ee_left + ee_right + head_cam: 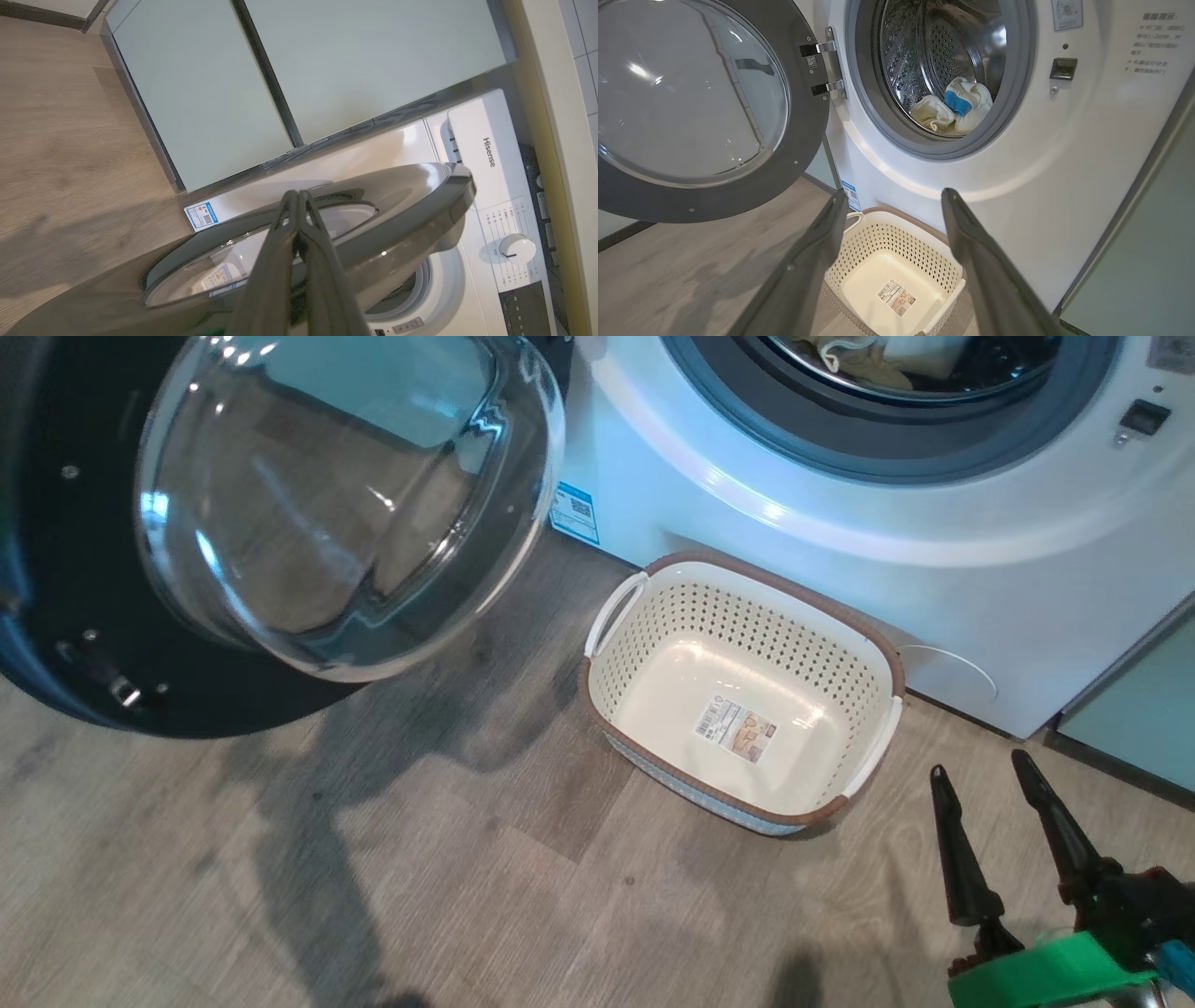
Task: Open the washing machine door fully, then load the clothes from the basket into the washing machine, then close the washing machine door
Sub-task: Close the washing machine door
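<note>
The washing machine door (280, 523) hangs wide at upper left, the clothes (957, 109) lie in the drum (924, 46), and the basket (747, 625) is empty: only closing remains. Left gripper (297, 205) pinched closed, right gripper (979, 765) spread wide, both empty.

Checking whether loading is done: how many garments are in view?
2, both in the drum: a cream one and, touching it, one with a blue patch. The basket holds none. Others may lie hidden beneath.
</note>
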